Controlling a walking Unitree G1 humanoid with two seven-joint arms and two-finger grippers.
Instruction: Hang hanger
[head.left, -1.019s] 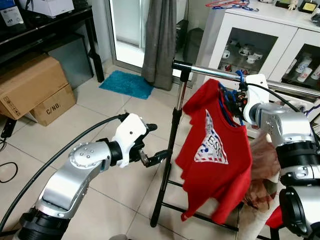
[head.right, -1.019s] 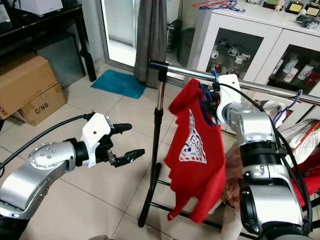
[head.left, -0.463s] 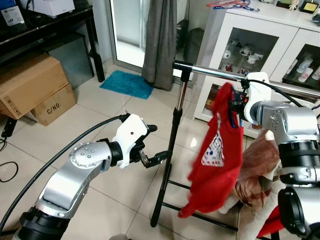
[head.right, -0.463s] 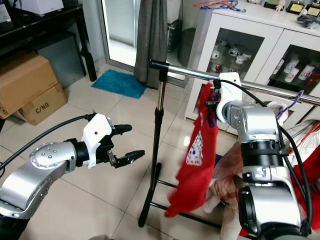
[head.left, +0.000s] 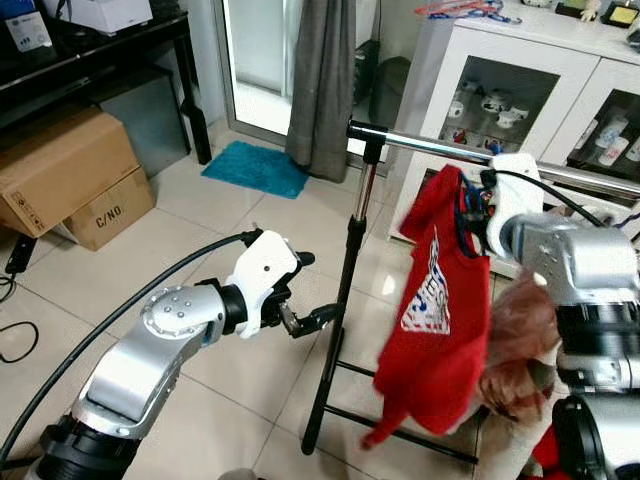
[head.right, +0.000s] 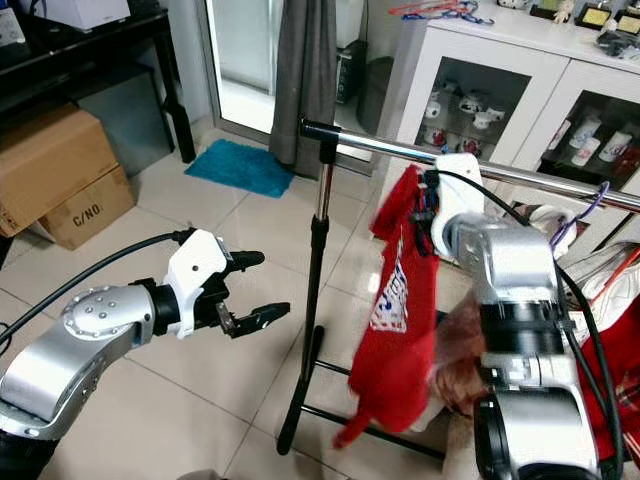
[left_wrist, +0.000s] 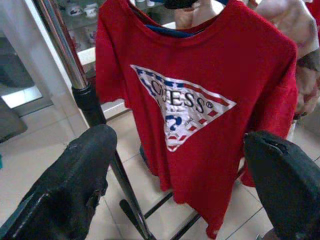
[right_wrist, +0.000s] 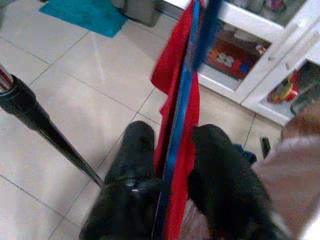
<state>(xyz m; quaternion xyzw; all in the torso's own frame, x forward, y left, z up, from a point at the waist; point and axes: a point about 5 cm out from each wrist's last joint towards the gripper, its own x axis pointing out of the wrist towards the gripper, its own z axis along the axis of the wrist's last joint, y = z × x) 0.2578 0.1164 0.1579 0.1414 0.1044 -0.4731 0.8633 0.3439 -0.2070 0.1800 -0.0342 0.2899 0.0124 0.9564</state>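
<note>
The right gripper (right_wrist: 167, 165) is open around the blue hanger (right_wrist: 182, 100), with the red shirt (head.left: 435, 310) not pinched, just under the rail (head.left: 420, 143). The shirt hangs below the rail beside the rack post (head.left: 340, 300). I cannot tell whether the hook is over the rail yet. Risk: if the gripper draws away before the hook seats, hanger and shirt drop to the floor. Risk: the hanging cloth could drag the hanger back off as the fingers draw away. The left gripper (head.left: 305, 300) hovers wide open and empty, near the post; moving closer could knock the rack.
</note>
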